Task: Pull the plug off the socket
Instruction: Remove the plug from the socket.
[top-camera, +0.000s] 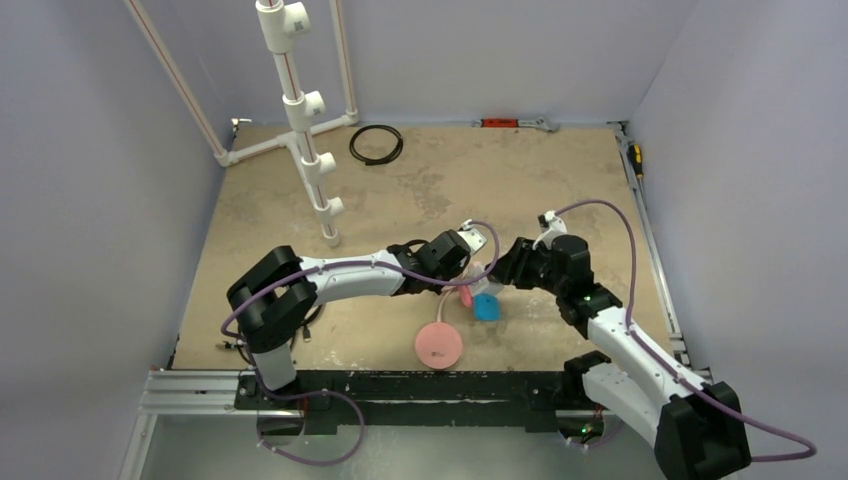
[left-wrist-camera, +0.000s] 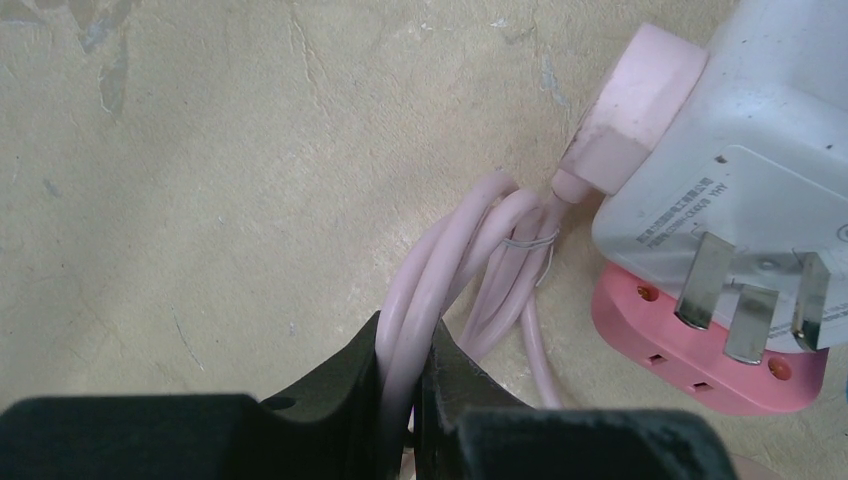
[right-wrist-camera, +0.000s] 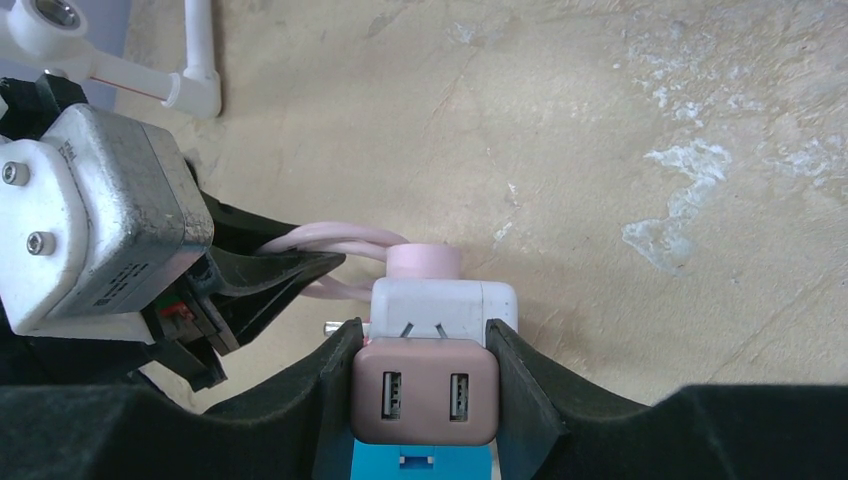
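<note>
Two grippers are facing off at mid-frame.
Clamping the pink cable (left-wrist-camera: 440, 270), the left gripper (left-wrist-camera: 408, 352) is readying to tug the plug (right-wrist-camera: 424, 262); the right gripper (right-wrist-camera: 423, 345) is squeezing the socket (right-wrist-camera: 445, 300), anchoring it.

socket (left-wrist-camera: 760, 110): you have smooth white plastic here, faintly glossy
plug (left-wrist-camera: 645, 85): pale pink plastic, matt, scuffed at your near edge
cable (left-wrist-camera: 440, 270): smooth pink sheath, soft sheen
prongs (left-wrist-camera: 705, 280): bare metal, dull shine
table (left-wrist-camera: 200, 150): rough, mottled, matt under your arms
</note>
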